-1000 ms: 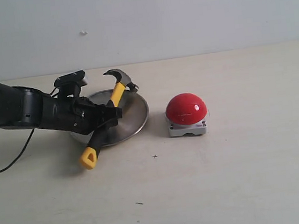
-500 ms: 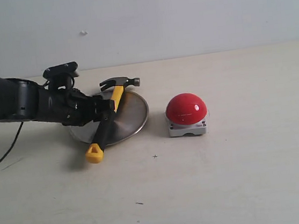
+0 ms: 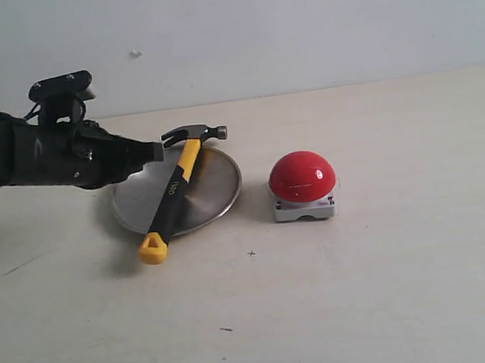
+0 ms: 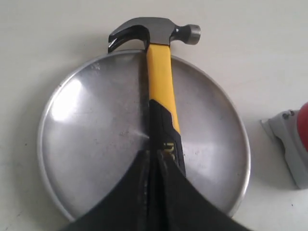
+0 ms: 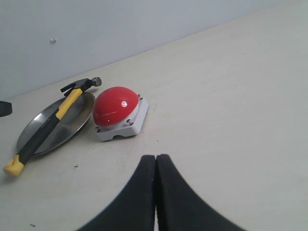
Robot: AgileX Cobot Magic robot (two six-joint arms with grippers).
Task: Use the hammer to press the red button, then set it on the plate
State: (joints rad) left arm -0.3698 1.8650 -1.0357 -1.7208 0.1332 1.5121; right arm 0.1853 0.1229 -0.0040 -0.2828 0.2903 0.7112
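The hammer (image 3: 173,189) lies across the plate (image 3: 216,180). Its dark head (image 3: 195,134) rests past the far rim and its yellow looped end (image 3: 152,250) sits on the table in front. My left gripper (image 3: 158,152) hovers at the plate's left edge, shut and holding nothing, with a gap to the handle. In the left wrist view the closed fingertips (image 4: 156,154) point along the hammer (image 4: 160,72) over the plate (image 4: 86,134). The red button (image 3: 301,175) stands to the right of the plate. My right gripper (image 5: 156,158) is shut over bare table, short of the button (image 5: 114,106).
The left arm's dark body (image 3: 21,158) and its cable reach in from the left edge. A pale wall runs behind the table. The right wrist view also takes in the hammer (image 5: 48,122) and the plate (image 5: 72,127).
The left gripper has let go of the hammer and pulled back to the left and upward. The hammer has settled flat across the plate. The button has not moved.
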